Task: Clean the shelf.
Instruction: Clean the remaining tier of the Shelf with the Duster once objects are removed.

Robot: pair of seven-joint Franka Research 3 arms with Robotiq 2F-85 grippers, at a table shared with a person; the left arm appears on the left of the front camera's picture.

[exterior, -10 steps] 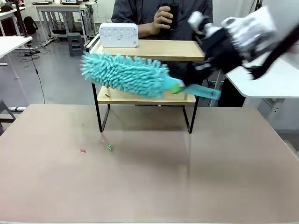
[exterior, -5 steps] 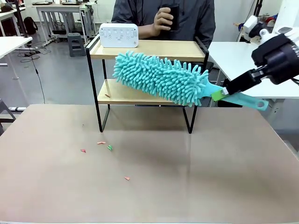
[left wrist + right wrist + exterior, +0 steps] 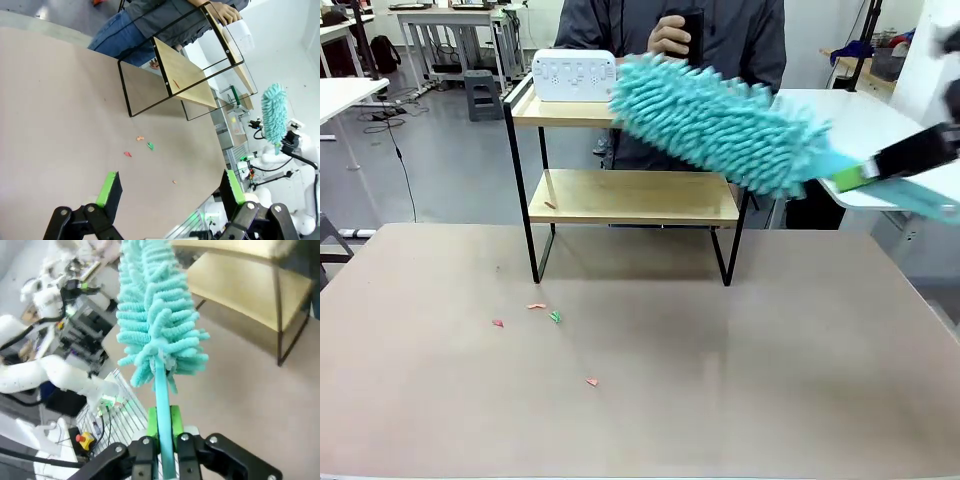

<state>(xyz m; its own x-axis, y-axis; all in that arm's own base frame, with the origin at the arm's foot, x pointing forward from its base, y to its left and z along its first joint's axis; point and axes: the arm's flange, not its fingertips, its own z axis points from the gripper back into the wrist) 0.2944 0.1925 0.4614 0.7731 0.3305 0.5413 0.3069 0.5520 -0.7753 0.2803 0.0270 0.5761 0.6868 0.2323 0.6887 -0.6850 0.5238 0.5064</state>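
The shelf (image 3: 630, 196) — two pale wooden boards in a thin black frame — stands at the far side of the table (image 3: 780, 380), a white box (image 3: 574, 75) on its top board. The right claw (image 3: 164, 424) clamps the handle of the teal duster (image 3: 720, 118), head raised before that board, apparently clear. The left claw (image 3: 171, 189) gapes wide, empty.

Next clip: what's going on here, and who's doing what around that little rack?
The right gripper is shut on the handle of a teal duster, holding its fluffy head in the air at the level of the shelf's top board. The left gripper hangs open over the table, holding nothing. Small coloured scraps lie on the table in front of the shelf. A white box sits on the top board, and a person behind holds a dark object in one hand.
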